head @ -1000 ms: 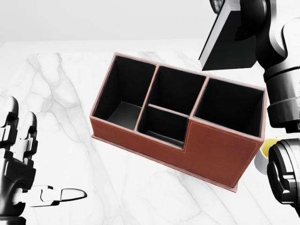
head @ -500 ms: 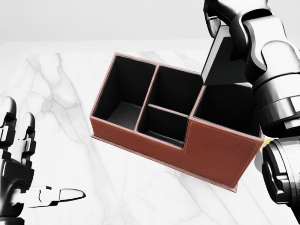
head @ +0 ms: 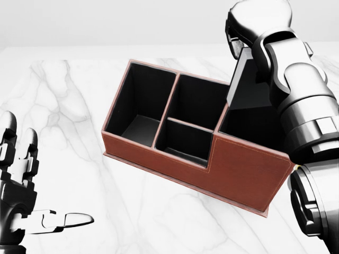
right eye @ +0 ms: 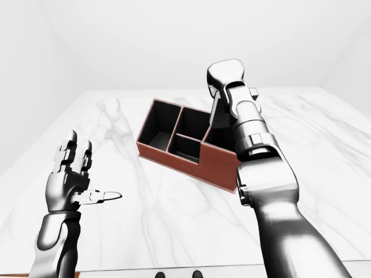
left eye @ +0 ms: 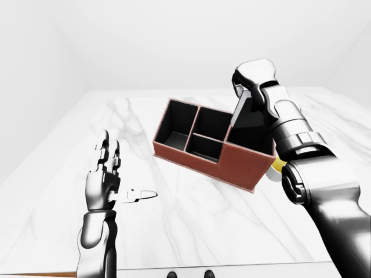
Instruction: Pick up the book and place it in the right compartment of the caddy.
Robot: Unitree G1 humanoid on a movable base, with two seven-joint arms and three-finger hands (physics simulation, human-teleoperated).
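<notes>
- Marble table point(head: 79, 106), plain white room.
- Right hand point(head: 254, 32) fingers closed on book point(head: 249, 84), tilted, lower edge entering caddy point(head: 233, 174) right compartment.
- Left hand point(left eye: 107, 182) spread, empty.
- Square book with walls; lower, then release.

White marble table point(head: 79, 100), brown-red caddy point(head: 238, 174) on it, a small yellow thing point(left eye: 278, 166) just beside the caddy.

Both arms are glossy silver-grey metal with black joints, pretty chrome looking. The right arm point(left eye: 301, 156) is built from fat rounded segments with dark ringed collars between them, topped by a bulbous cap. The left hand point(left eye: 106, 182) has three chunky fingers point(left eye: 102, 152) in silver with black knuckle gaps, on a forearm of rounded, jointed segments.
</notes>
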